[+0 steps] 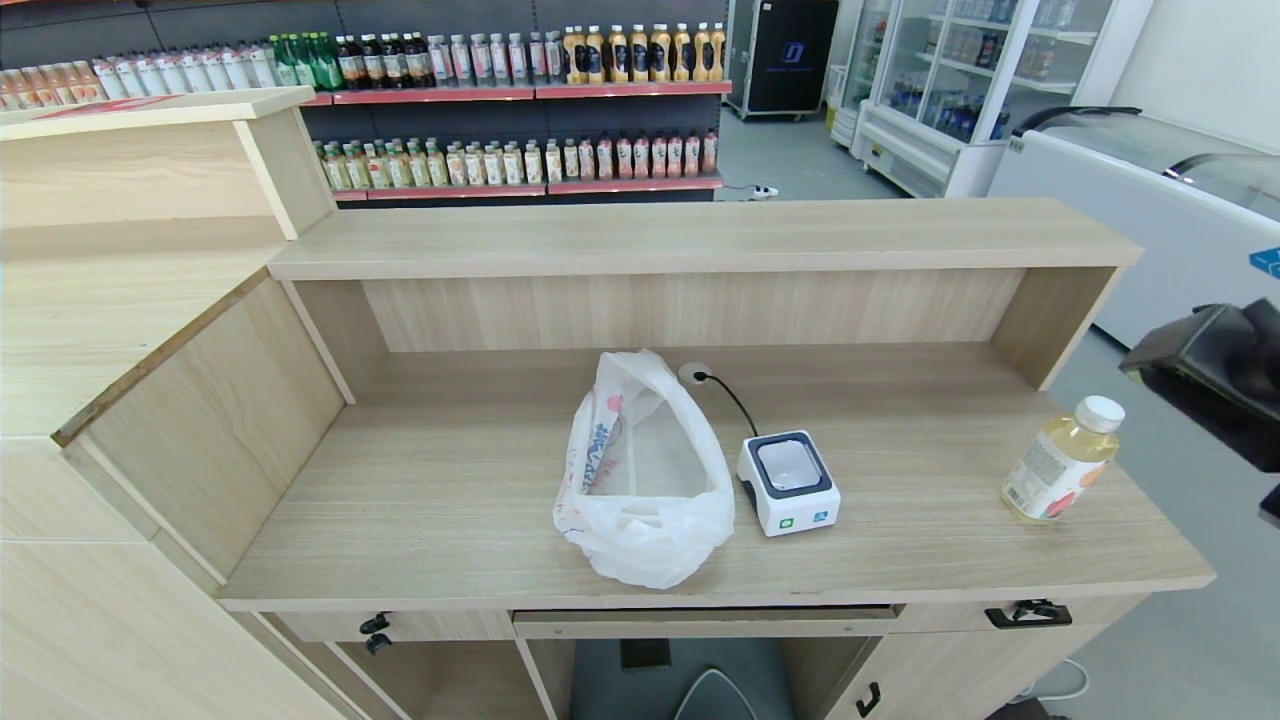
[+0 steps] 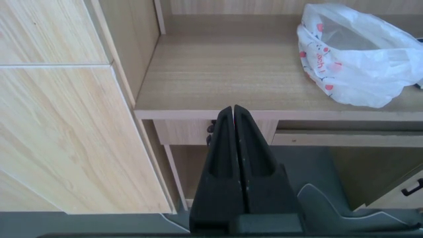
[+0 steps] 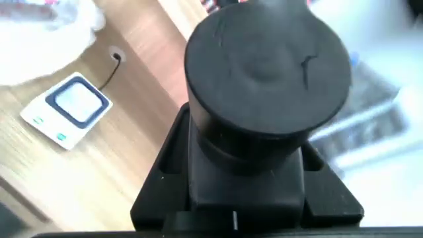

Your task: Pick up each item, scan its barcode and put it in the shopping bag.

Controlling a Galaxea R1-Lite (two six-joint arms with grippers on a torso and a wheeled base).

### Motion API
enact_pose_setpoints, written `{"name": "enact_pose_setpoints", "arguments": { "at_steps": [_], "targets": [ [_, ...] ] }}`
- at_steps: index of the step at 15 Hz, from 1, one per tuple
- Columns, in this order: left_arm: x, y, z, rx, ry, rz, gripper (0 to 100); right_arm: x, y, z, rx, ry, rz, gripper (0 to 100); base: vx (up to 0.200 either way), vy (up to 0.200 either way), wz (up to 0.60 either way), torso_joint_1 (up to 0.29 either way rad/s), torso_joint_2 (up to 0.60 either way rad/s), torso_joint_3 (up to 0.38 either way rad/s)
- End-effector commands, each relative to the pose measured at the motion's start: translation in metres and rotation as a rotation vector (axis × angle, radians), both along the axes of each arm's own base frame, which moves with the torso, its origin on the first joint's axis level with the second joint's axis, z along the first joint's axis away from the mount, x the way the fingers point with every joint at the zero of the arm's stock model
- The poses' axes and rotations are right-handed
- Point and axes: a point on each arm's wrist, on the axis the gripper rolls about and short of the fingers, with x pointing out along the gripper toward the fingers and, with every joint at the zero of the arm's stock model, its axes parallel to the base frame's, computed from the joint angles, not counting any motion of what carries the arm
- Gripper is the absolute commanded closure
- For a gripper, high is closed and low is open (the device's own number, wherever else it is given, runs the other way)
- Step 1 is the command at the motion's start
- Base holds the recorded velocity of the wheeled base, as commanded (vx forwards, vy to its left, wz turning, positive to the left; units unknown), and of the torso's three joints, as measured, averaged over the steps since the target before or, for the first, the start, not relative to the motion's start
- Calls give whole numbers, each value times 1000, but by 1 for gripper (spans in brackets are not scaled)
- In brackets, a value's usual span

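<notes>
A clear bottle [image 1: 1062, 460] of pale yellow drink with a white cap stands near the counter's right end. The white plastic shopping bag [image 1: 640, 470] [image 2: 357, 56] lies open mid-counter. Just right of the bag sits the white barcode scanner [image 1: 788, 482] [image 3: 66, 109] with its dark window facing up. My left gripper [image 2: 233, 112] is shut and empty, hanging low in front of the counter's front left edge. My right gripper [image 1: 1200, 365] hovers off the counter's right end, above and to the right of the bottle. A black round part [image 3: 268, 66] hides its front.
The wooden counter [image 1: 450, 500] has a raised back shelf [image 1: 700, 235] and a tall side panel [image 1: 210, 420] on the left. The scanner's black cable [image 1: 725, 395] runs to a hole by the back wall. Drink shelves and fridges stand in the room behind.
</notes>
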Motion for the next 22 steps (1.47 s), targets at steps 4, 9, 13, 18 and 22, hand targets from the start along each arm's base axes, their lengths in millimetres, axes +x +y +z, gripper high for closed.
{"name": "enact_pose_setpoints", "arguments": {
  "at_steps": [4,9,13,18,22],
  "targets": [
    [0,0,0,0,0,1,100,23,-69,-19,261,82,-441,100,0,0,0,0,0,0],
    [0,0,0,0,0,1,100,16,-68,-19,338,99,-414,100,0,0,0,0,0,0],
    [0,0,0,0,0,1,100,7,-64,-25,443,191,-403,100,0,0,450,1,3,2],
    [0,0,0,0,0,1,100,18,-48,-25,598,225,-448,100,0,0,600,0,4,3],
    [0,0,0,0,0,1,100,42,-50,-33,957,436,-322,100,0,0,150,1,-2,1]
  ]
}}
